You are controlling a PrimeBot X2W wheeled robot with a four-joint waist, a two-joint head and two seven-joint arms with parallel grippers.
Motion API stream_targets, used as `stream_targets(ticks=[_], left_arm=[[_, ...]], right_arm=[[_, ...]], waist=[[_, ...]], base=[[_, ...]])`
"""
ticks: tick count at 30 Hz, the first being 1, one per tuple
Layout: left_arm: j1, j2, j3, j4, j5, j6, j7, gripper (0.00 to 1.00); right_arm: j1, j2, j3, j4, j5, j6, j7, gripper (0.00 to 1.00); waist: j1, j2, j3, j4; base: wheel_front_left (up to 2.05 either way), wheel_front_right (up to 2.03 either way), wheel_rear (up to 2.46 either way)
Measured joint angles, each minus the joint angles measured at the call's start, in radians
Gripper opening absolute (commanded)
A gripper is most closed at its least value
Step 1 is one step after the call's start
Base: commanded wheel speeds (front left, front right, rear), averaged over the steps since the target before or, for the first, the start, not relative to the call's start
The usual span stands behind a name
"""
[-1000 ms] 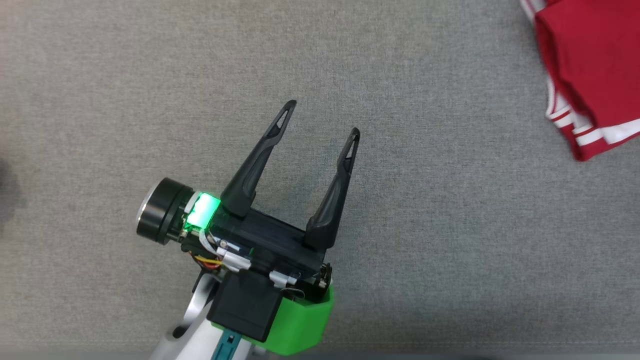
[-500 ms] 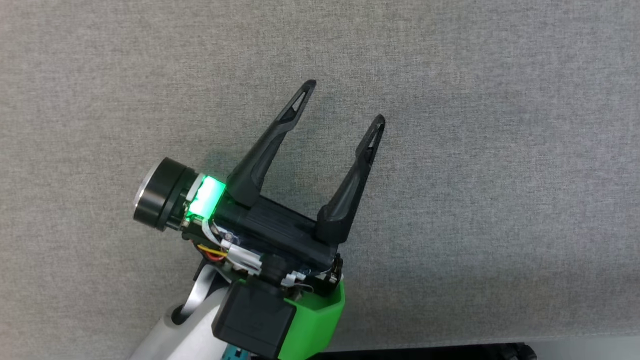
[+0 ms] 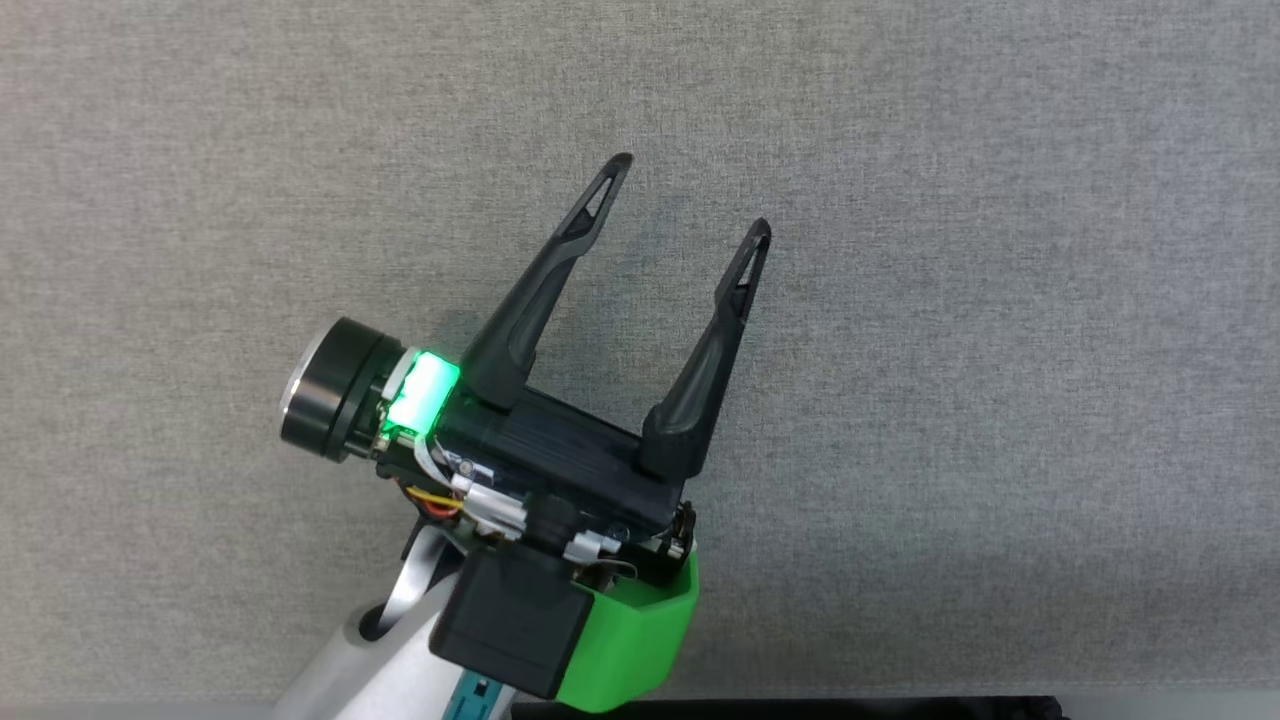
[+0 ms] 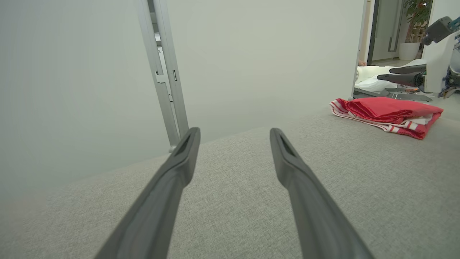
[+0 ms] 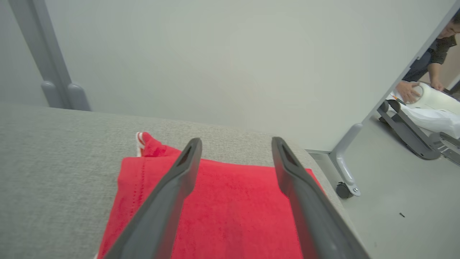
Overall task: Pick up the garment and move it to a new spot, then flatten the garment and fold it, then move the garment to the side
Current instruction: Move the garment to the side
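The garment [image 4: 386, 111] is red with white stripes and lies folded in a flat bundle on the grey fabric surface [image 3: 1000, 300], far off to the right in the left wrist view. My left gripper [image 3: 691, 193] hovers open over bare grey fabric, well away from the garment, with nothing between its fingers [image 4: 234, 130]. My right gripper [image 5: 237, 139] is open just above the garment [image 5: 230, 212], its fingers spread over the red cloth without holding it. In the left wrist view the right gripper [image 4: 386, 73] hangs above the bundle.
A pale partition wall [image 4: 251, 54] with a grey post [image 4: 165, 72] stands behind the surface. The surface's right edge drops to the floor beside a caster leg [image 5: 345, 180]. A person [image 5: 427, 68] handles a white roll [image 5: 438, 99] beyond the wall.
The head camera has shifted, so the garment at its upper right has left the picture and a dark edge shows at the bottom. The left gripper stays open.
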Motion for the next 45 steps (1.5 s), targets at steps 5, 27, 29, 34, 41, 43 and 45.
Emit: stream_targets(ticks=[5,27,29,34,41,43,45], left_arm=[[0.062,-0.005,0.04,0.032,-0.043,0.025,0.0,1.0],[0.485,-0.081,0.408,0.21,-0.135,-0.062,0.0,1.0],[0.512,-0.09,0.433,0.226,-0.129,-0.079,0.0,1.0],[0.564,-0.104,0.495,0.253,-0.122,-0.11,0.0,1.0],[0.612,-0.118,0.542,0.272,-0.111,-0.151,0.0,1.0],[0.621,-0.119,0.547,0.276,-0.108,-0.163,0.0,1.0],[0.629,-0.121,0.55,0.281,-0.106,-0.171,0.0,1.0]], right_arm=[[0.015,0.208,0.073,-0.079,-0.118,0.0,0.0,1.0],[0.454,0.813,0.082,-0.304,-0.435,0.0,0.0,1.0],[0.495,0.827,0.075,-0.323,-0.455,0.0,0.0,1.0],[0.594,0.865,0.072,-0.359,-0.477,0.0,0.0,1.0],[0.695,0.902,0.085,-0.386,-0.495,0.0,0.0,1.0],[0.711,0.907,0.088,-0.388,-0.504,0.0,0.0,1.0],[0.724,0.913,0.089,-0.389,-0.504,0.0,0.0,1.0]], waist=[[0.0,0.0,-0.073,0.013],[-0.0002,-0.0001,-0.529,0.014],[-0.0002,0.0,-0.567,0.01],[-0.0002,0.0,-0.646,0.002],[-0.0002,0.0,-0.731,-0.005],[-0.0002,0.0,-0.746,-0.006],[-0.0002,0.0,-0.757,-0.007]], base=[[0.0,0.0,0.0],[0.0,0.0,0.0],[0.0,0.0,0.0],[0.0,0.0,0.0],[0.0,0.0,0.0],[0.0,0.0,0.0],[0.0,0.0,0.0]])
